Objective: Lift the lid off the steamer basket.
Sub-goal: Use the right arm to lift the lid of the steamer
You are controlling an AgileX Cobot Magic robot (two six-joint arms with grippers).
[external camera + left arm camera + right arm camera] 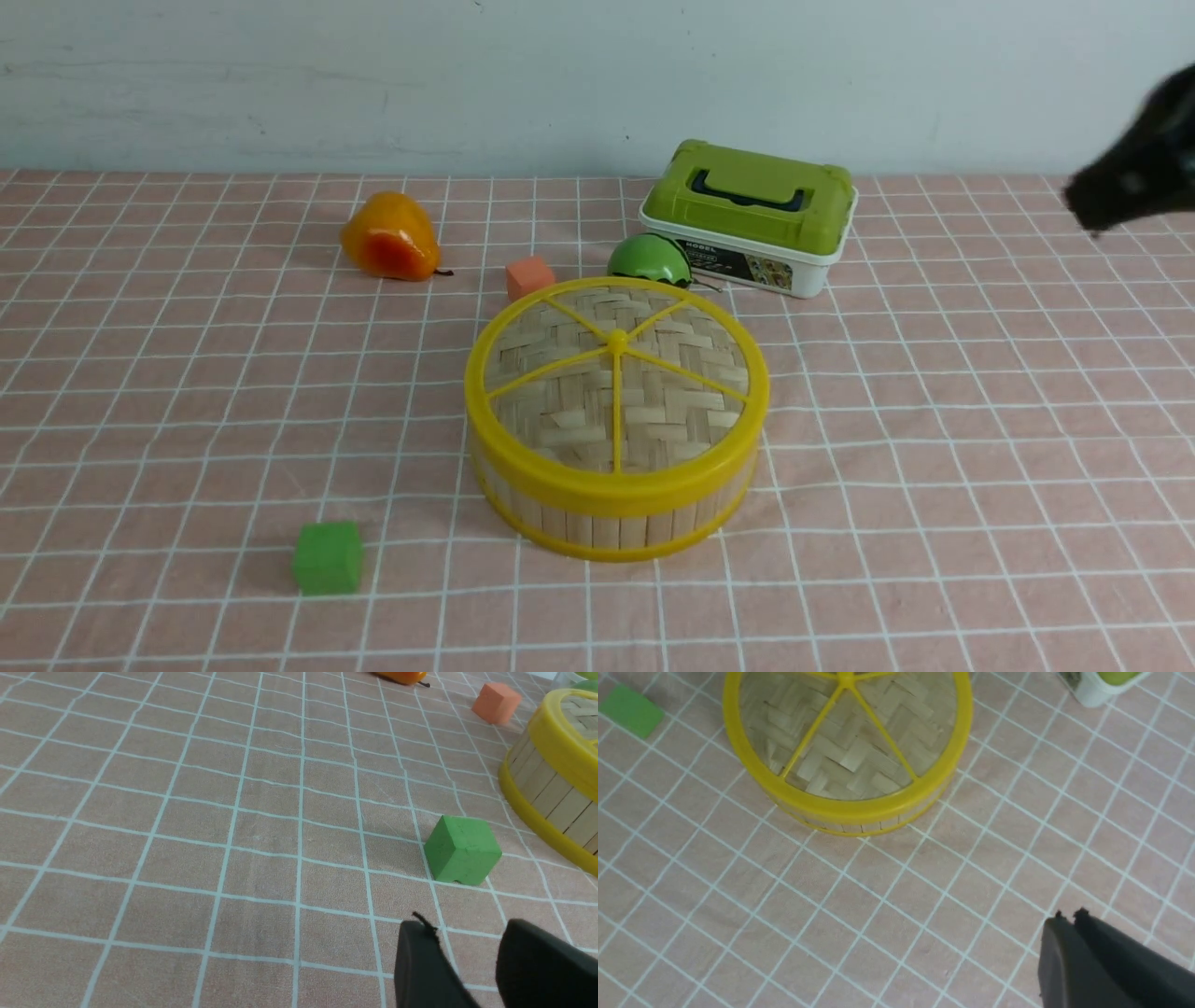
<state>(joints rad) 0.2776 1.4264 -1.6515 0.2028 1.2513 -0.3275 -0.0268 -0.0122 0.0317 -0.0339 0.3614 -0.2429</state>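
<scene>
The lid [616, 378], woven bamboo in a yellow rim with yellow spokes and a centre knob, sits closed on the steamer basket [607, 527] in the middle of the table. Both show in the right wrist view, the lid [850, 751] above the basket's slatted wall [859, 825]. The basket's wall also shows in the left wrist view [551, 793]. My right gripper [1069, 917] is shut and empty, high above the cloth at the right of the basket; it shows as a dark blur in the front view [1134, 168]. My left gripper [467, 928] is open and empty, low near a green cube [462, 850].
A white box with a green hinged lid [752, 215] stands behind the basket on the right. A green half-round toy [649, 259], an orange cube [529, 277] and an orange pear-like fruit [387, 238] lie behind it. The green cube [327, 557] lies front left.
</scene>
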